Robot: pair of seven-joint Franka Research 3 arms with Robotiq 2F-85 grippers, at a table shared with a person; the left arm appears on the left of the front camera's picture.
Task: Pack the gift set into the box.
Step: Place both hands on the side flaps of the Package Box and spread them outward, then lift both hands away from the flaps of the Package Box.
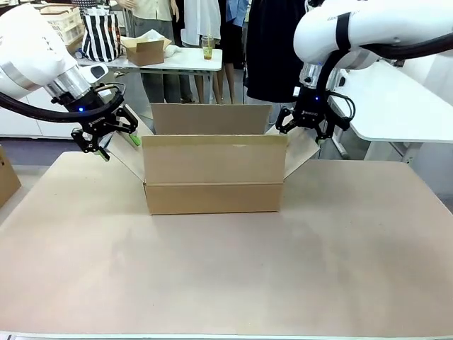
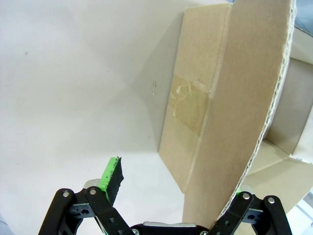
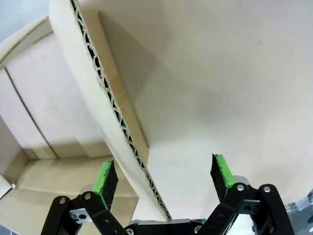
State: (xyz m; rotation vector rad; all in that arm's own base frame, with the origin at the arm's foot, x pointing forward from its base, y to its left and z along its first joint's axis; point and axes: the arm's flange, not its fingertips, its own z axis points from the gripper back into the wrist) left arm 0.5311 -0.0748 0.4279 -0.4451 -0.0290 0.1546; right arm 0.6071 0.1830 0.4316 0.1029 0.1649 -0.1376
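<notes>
The left gripper (image 1: 119, 146) and right gripper (image 1: 303, 133) gape wide, a side flap of the box (image 1: 212, 171) between each pair of fingers, unclamped. Likely light, stiff cardboard (creases easily): pinch flaps mid-edge.

One box (image 1: 212, 185), seemingly four flaps (image 1: 205, 118), two end effectors (image 1: 120, 145) (image 1: 303, 134), one table (image 1: 226, 283)

the corrugated flap edge of the box (image 3: 39, 107) passes between the spread green pads (image 3: 221, 172) of the right end effector (image 3: 164, 172).
</notes>
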